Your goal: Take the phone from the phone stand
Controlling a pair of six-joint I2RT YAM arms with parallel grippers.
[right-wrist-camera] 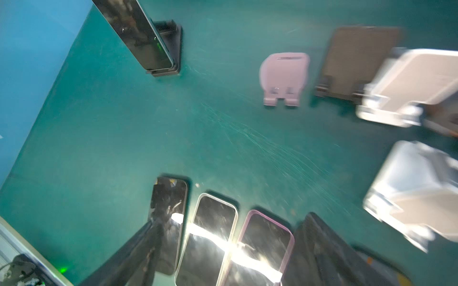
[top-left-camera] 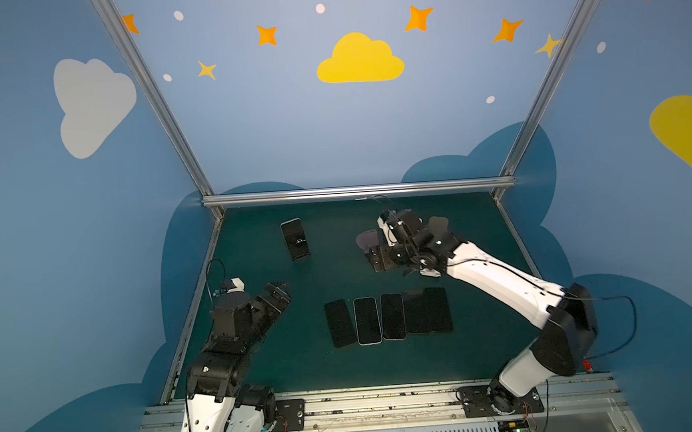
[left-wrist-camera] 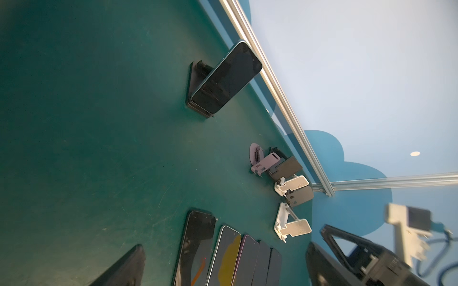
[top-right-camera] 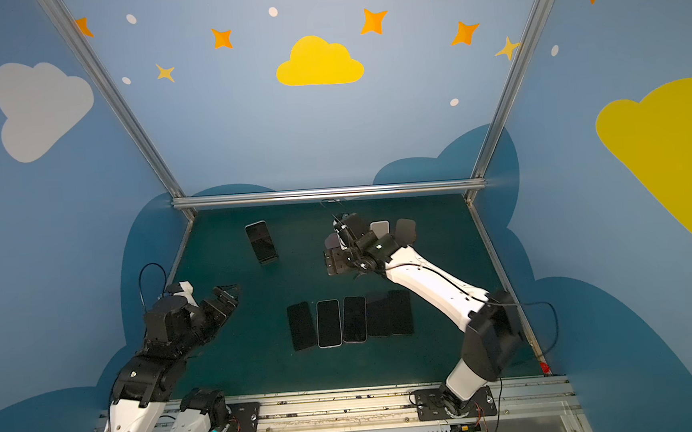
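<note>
Five stands [left-wrist-camera: 295,183] near the phone [left-wrist-camera: 226,78] show clearly from the left wrist.

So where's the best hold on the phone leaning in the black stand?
The phone: pinch its free upper half across the long edges, coming from above. It leans back on the black stand, bottom edge in the lip, so only the top stands clear.

Left fingers [left-wrist-camera: 124,267], right fingers [right-wrist-camera: 138,250] apart.
</note>
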